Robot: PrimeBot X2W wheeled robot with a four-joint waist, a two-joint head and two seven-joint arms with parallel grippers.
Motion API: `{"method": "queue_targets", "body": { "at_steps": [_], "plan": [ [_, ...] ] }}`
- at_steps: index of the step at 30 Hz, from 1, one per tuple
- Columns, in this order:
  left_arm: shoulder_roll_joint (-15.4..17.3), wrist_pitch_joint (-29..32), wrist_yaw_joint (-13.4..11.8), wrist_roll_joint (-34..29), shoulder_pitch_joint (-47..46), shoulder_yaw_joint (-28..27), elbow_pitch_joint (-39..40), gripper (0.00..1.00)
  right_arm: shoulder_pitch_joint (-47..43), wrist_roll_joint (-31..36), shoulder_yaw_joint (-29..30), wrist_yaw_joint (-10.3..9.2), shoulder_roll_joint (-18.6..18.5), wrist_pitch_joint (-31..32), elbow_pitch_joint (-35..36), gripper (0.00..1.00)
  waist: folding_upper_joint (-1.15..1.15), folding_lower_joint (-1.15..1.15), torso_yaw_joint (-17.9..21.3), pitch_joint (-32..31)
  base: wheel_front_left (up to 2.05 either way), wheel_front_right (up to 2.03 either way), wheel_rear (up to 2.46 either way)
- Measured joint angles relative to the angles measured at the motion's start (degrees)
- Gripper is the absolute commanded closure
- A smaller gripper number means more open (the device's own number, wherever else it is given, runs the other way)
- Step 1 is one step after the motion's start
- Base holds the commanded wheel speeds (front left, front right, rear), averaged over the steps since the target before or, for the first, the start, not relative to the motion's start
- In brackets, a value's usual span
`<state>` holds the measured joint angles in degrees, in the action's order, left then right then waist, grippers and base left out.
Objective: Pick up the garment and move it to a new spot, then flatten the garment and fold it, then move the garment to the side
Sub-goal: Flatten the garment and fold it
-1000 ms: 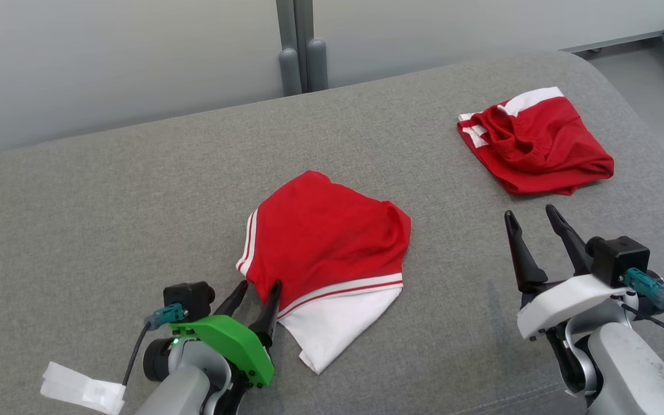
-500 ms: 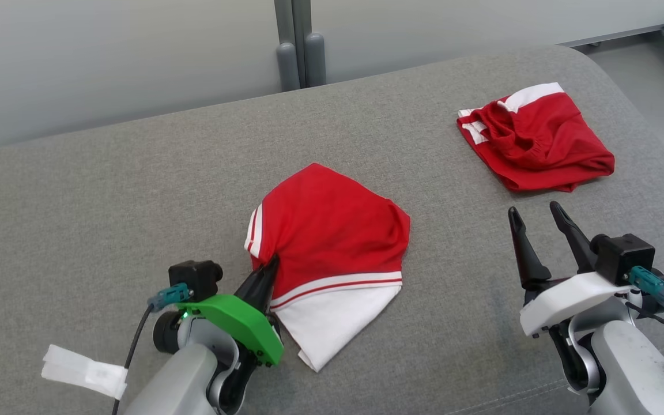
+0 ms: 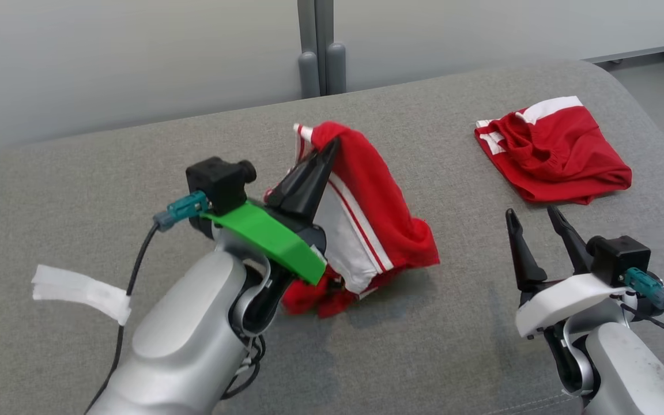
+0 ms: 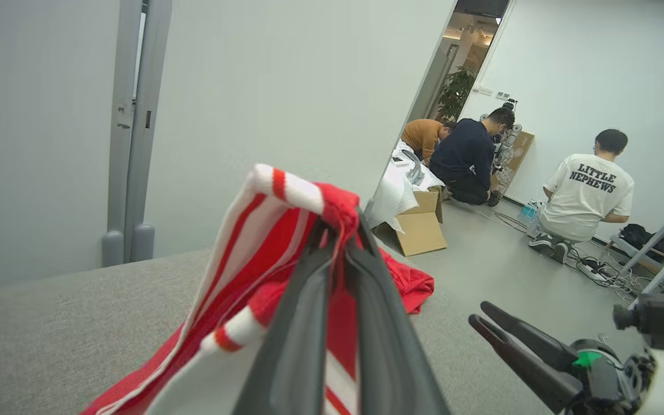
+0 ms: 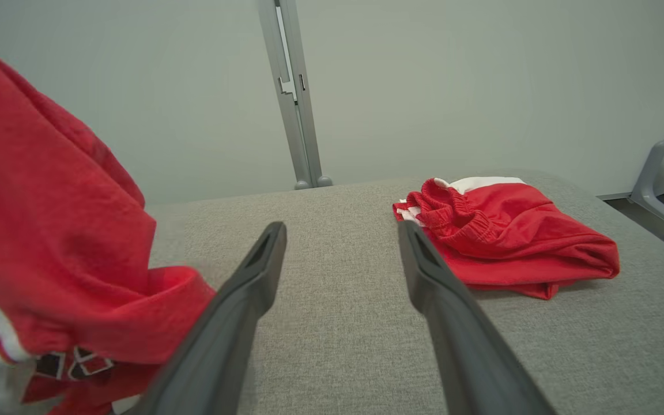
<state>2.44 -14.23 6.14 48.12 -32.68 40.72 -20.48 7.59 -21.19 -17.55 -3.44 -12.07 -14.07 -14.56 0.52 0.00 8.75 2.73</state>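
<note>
- The left gripper (image 3: 329, 148) is clamped tight on a striped edge of the red-and-white garment (image 3: 387, 219), with cloth pinched between its closed fingers
- The garment hangs from the raised fingertips, and its lower folds rest bunched on the grey cushion (image 3: 136, 167) near the middle (partly behind the green wrist plate (image 3: 268, 239))
- The right gripper (image 3: 531, 214) holds nothing; its fingers are spread apart at the cushion's right front
- A second red garment (image 3: 557, 155) lies folded at the far right, apart from both grippers
- A white strip (image 3: 78, 288) lies at the left
</note>
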Motion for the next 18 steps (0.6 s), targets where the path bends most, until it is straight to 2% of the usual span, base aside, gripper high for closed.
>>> {"method": "queue_targets", "body": {
  "at_steps": [4, 10, 15, 18],
  "plan": [
    [-0.08, -0.01, -0.55, -0.41, -3.60, -1.54, 2.47, 1.00, 0.02, 0.01, -1.43, 0.58, 1.08, 0.00, -0.27, 0.00, 0.00, 0.00, 0.08, -0.86, 0.00, 0.00, 0.00],
    [-0.16, -0.19, -3.49, -2.40, -8.66, -3.43, 6.47, 1.00, 0.02, 0.01, -2.25, 0.91, 1.67, 0.00, -0.70, 0.00, 0.00, 0.00, 1.71, -1.21, 0.00, 0.00, 0.00],
    [-0.49, -0.19, -6.92, -4.23, -12.37, -5.14, 6.47, 1.00, 0.08, 0.01, -2.35, 0.92, 1.71, 0.00, -0.77, 0.00, 0.00, 0.00, 3.28, -0.97, 0.00, 0.00, 0.00],
    [-0.45, -0.19, -7.76, -4.52, -15.36, -4.97, 8.00, 1.00, 0.17, 0.02, -2.87, 1.03, 1.96, 0.00, -0.78, 0.00, 0.00, 0.00, 4.37, -0.65, 0.00, 0.00, 0.00]
  ]
}}
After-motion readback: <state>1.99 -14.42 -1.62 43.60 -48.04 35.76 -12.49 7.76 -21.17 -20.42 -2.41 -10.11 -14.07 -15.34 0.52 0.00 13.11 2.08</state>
